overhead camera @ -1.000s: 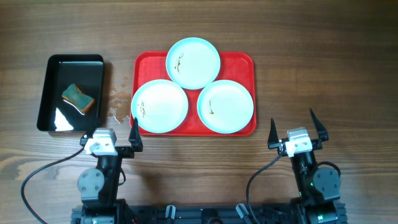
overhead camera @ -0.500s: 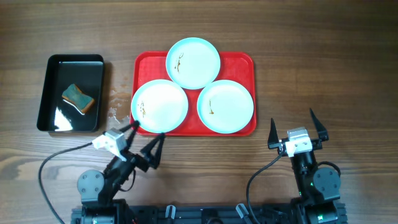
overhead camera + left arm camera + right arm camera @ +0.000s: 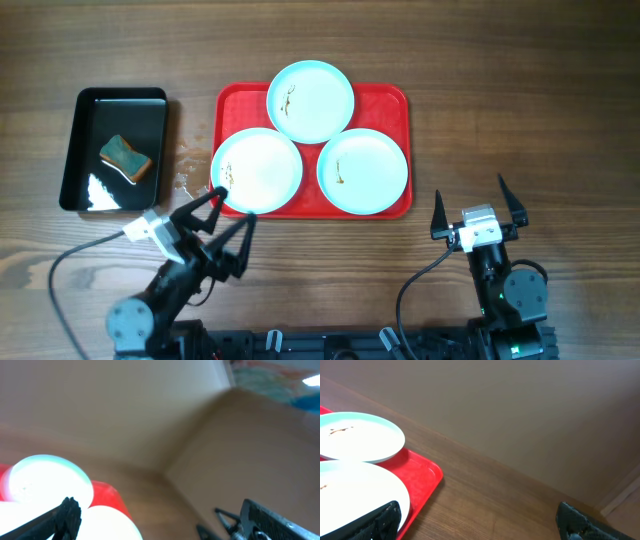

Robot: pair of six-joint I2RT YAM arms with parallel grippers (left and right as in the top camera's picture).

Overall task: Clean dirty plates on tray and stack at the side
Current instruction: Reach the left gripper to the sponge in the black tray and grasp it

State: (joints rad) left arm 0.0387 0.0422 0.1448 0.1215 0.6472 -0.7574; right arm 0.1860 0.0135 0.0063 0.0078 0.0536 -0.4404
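Plates first: all three sit on the red tray [image 3: 390, 102] mid-counter, one at the far edge [image 3: 310, 101], one near-left [image 3: 257, 171], one near-right [image 3: 363, 171], each showing brown streaks. I read this as the opening step, with nothing wiped or stacked yet. The sponge [image 3: 125, 158] lies in the black tray [image 3: 72, 150] off to the left.

My left hand [image 3: 233, 206] is spread wide and empty, angled toward the near-left plate with one fingertip over its rim. The right hand [image 3: 470, 187] is parked near the front, fingers apart, carrying nothing.

Next, I think one hand must fetch the sponge while the other steadies a plate. The plates crowd each other, and the near-left one overhangs the tray's left rim, which offers a lip to pinch. The bare counter [image 3: 520, 90] right of the tray gives ample room for the stack.
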